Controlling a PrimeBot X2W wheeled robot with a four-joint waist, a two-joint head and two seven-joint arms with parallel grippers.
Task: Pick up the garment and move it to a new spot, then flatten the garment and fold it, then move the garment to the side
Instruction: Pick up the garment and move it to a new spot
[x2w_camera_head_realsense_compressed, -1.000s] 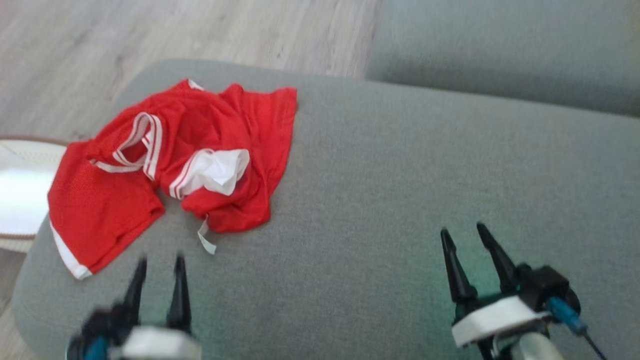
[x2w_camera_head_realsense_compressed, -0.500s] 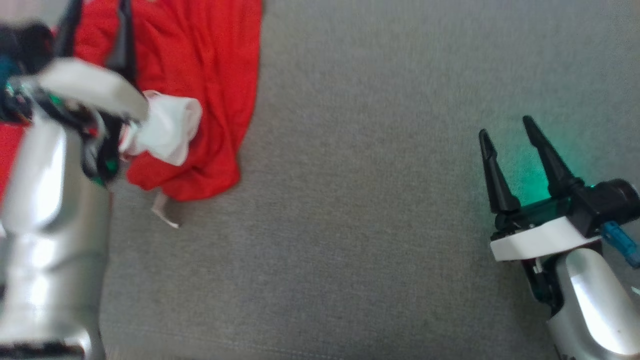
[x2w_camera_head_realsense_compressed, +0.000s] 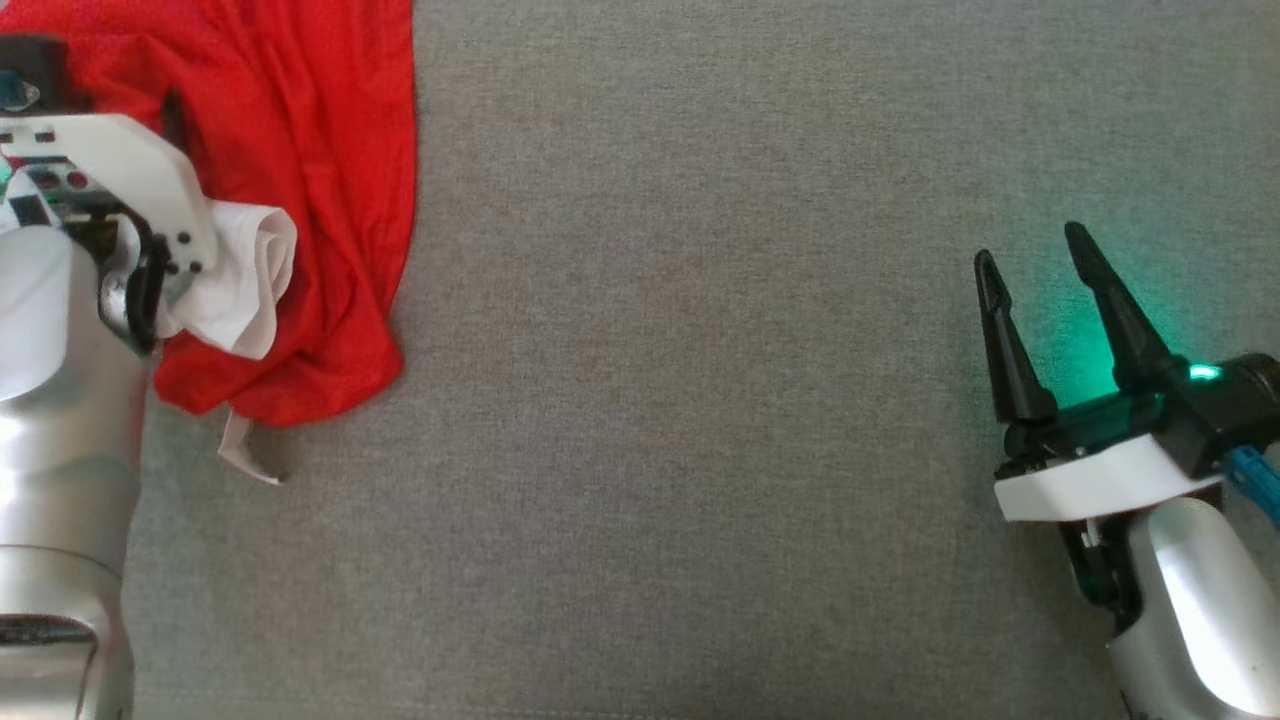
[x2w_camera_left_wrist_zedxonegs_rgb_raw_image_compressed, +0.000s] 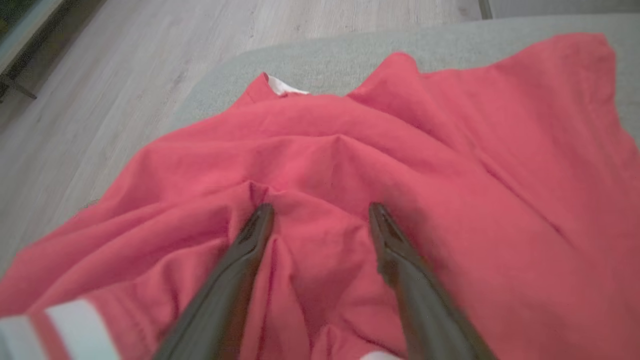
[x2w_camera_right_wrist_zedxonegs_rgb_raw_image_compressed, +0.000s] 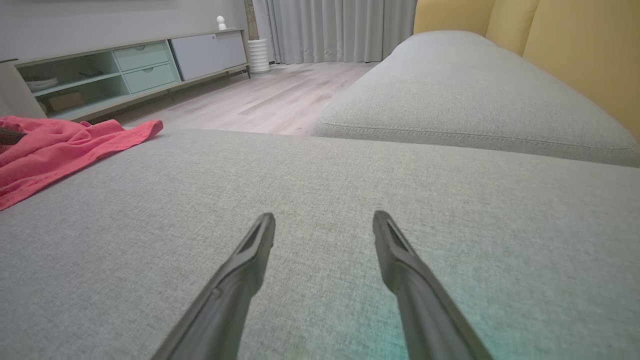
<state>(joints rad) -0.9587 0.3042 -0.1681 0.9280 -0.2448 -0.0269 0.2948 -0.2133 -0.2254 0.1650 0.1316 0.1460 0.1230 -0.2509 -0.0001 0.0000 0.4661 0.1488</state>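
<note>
The left end effector (x2w_camera_left_wrist_zedxonegs_rgb_raw_image_compressed: 320, 212) is spread, its tips at the red garment (x2w_camera_head_realsense_compressed: 330, 150). The right end effector (x2w_camera_head_realsense_compressed: 1030, 248) is spread over the grey sofa (x2w_camera_head_realsense_compressed: 700, 400).

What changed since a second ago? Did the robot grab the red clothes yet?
Not yet. The left arm reached forward onto the red garment; the left fingers now stand open around a fold. The head camera tipped down too. The right fingers stayed open over the grey cushion, and the garment stayed crumpled.
</note>
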